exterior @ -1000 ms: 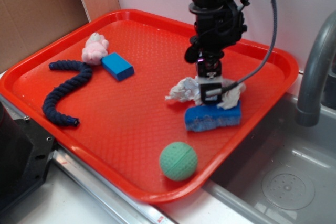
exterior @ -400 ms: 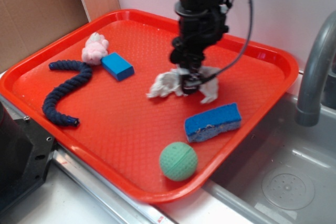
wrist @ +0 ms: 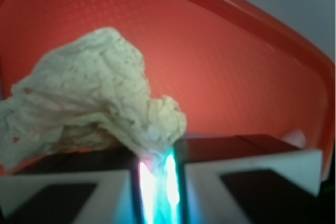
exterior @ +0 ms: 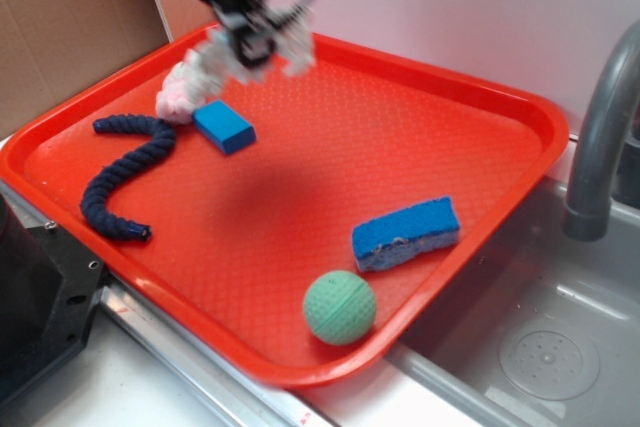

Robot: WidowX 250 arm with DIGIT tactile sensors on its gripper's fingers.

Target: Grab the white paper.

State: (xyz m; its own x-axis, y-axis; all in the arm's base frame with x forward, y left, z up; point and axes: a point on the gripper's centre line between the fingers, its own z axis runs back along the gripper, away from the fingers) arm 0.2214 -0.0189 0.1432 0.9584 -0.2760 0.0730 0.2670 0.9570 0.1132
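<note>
The jaws pinched the paper (wrist: 100,98), holding it clear above the middle of the tray. The grab looked done; next meant simply keeping grip.

text: none legible | labels: none | numbers: none

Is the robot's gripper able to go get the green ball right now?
Probably not yet. The gripper is shut on the white paper, up above the middle of the tray. The green ball sits uncovered, so it would need to let go first.
</note>
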